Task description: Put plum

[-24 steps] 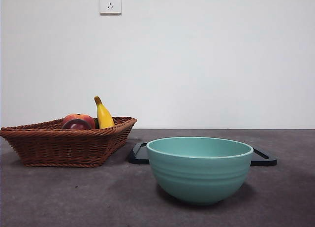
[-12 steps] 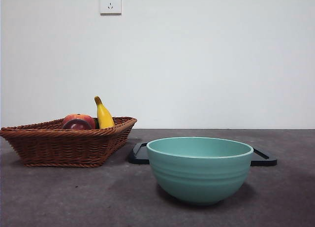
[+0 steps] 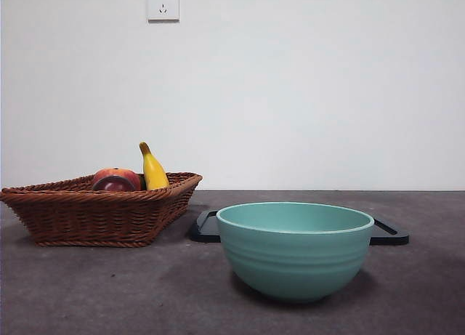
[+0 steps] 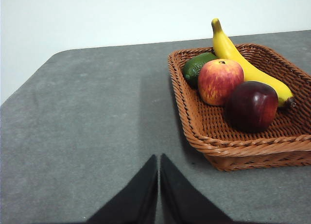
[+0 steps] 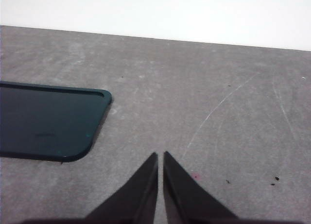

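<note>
The dark maroon plum (image 4: 251,106) lies in the brown wicker basket (image 4: 233,146), beside a red-orange peach-like fruit (image 4: 219,81). From the front, only the plum's top (image 3: 112,184) shows over the basket rim (image 3: 94,197). My left gripper (image 4: 159,162) is shut with nothing in it, over bare table a short way from the basket. My right gripper (image 5: 160,158) is shut too, over grey table near a dark tray (image 5: 46,122). Neither arm shows in the front view.
A yellow banana (image 4: 243,63) and a green fruit (image 4: 197,66) share the basket. A teal bowl (image 3: 294,249) stands near the front, with the dark flat tray (image 3: 389,233) behind it. A wall socket (image 3: 163,3) is on the white wall.
</note>
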